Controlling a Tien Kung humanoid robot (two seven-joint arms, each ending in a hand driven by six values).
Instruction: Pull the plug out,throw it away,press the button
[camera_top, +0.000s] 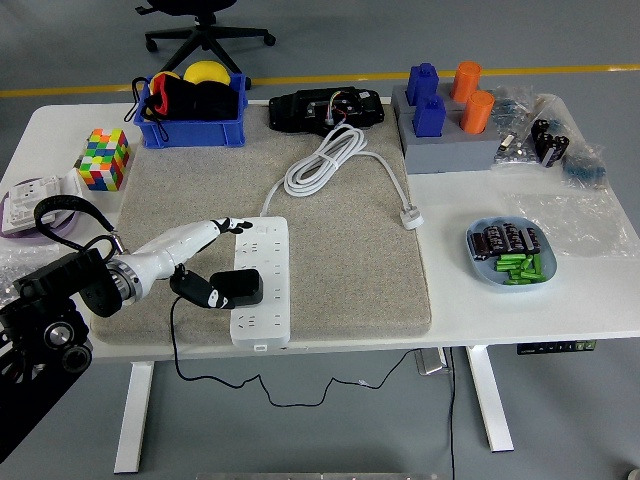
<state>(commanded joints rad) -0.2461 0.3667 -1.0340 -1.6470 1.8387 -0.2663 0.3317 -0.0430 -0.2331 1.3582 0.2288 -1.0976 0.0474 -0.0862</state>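
The left arm (60, 300) is showing bulky black housing with round joint caps. A silver ring is joining it to a white forearm, which is ending in the left hand (205, 262) with black fingertips.

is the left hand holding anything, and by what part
It looks not: the left hand is open, thumb at the black plug's left end and fingers clear above, while the plug sits on the power strip.

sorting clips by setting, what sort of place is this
Likely a robotics lab or test workshop: a height-adjustable white table on a grey floor with a yellow line, an office chair behind, trays of batteries.
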